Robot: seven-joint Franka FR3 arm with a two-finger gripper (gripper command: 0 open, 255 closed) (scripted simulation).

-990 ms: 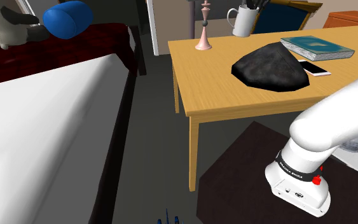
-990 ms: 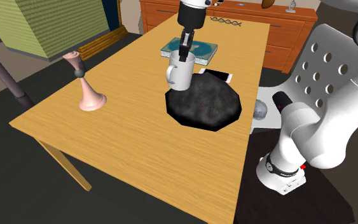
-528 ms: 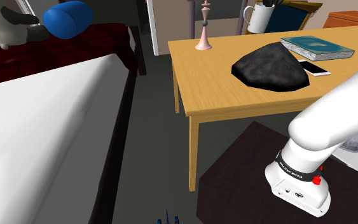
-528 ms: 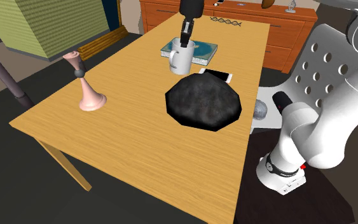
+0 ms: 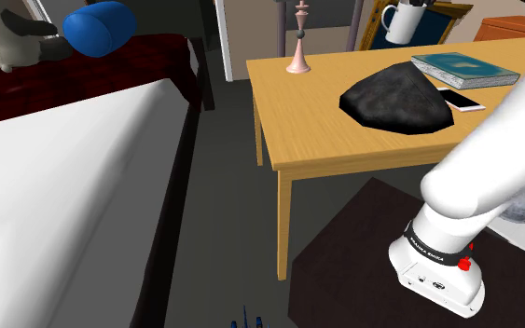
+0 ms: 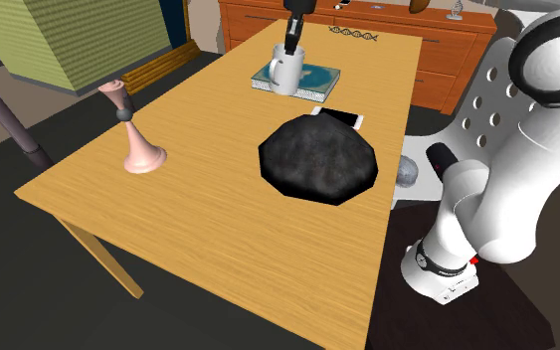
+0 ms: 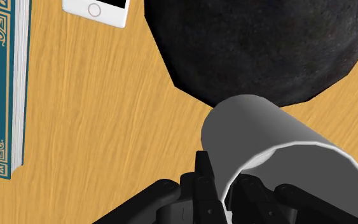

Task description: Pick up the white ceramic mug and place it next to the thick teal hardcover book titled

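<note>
Gripper [image 6: 291, 45] clamped on the white mug [image 6: 286, 72] at its rim, one finger inside, one outside. Mug held above the table [image 6: 198, 199]. A second ago it hung by the black lump [image 6: 317, 159]. It has since been carried farther, toward the teal book [image 6: 323, 80].

Quick headcount around the one light wooden table [image 6: 198, 224]: one white mug [image 6: 285, 72], one thick teal hardcover book [image 5: 463, 68], one flat white smartphone [image 7: 96, 9], one black lumpy mound [image 6: 317, 157], and one tall pink candlestick [image 6: 138, 149], or what looks like one from here.
</note>
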